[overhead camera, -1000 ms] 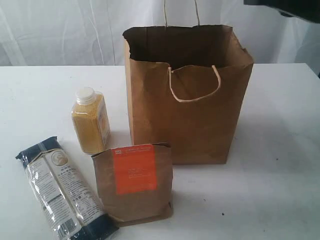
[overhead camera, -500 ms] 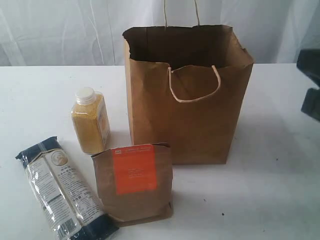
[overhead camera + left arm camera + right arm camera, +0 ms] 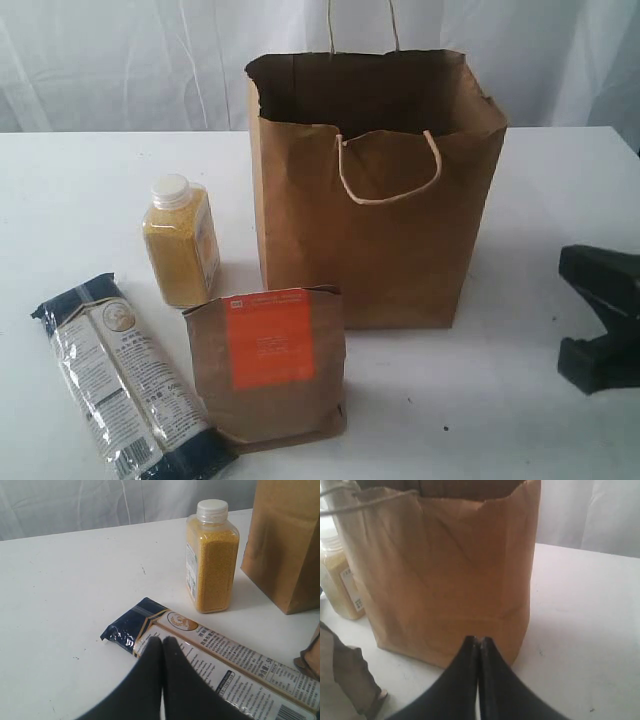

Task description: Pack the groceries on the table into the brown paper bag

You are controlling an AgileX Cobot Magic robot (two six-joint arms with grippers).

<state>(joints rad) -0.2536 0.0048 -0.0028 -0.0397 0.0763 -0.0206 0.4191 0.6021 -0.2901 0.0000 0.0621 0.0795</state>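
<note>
The tall brown paper bag (image 3: 380,220) stands open at the middle back of the white table (image 3: 80,190). Left of it is the yellow-grain bottle (image 3: 182,245) with a white cap. The long noodle packet (image 3: 125,385) lies at the front left. The brown orange-labelled pouch (image 3: 268,365) stands before the bag. My left gripper (image 3: 162,640) is shut and empty, well above the table, short of the noodle packet (image 3: 225,655), with the bottle (image 3: 212,560) beyond. My right gripper (image 3: 479,640) is shut and empty, well above the table, to the right of and in front of the bag (image 3: 440,575). The can, jar and small blue-white packet are out of view.
My right gripper (image 3: 598,318) shows dark at the right edge of the exterior view, well above the table, right of the bag. White curtains hang behind the table. The bag's cord handle (image 3: 390,170) droops over its front face.
The right arm has come down from the top right corner but is still well above the table at the right edge. The groceries and the bag have not moved.
</note>
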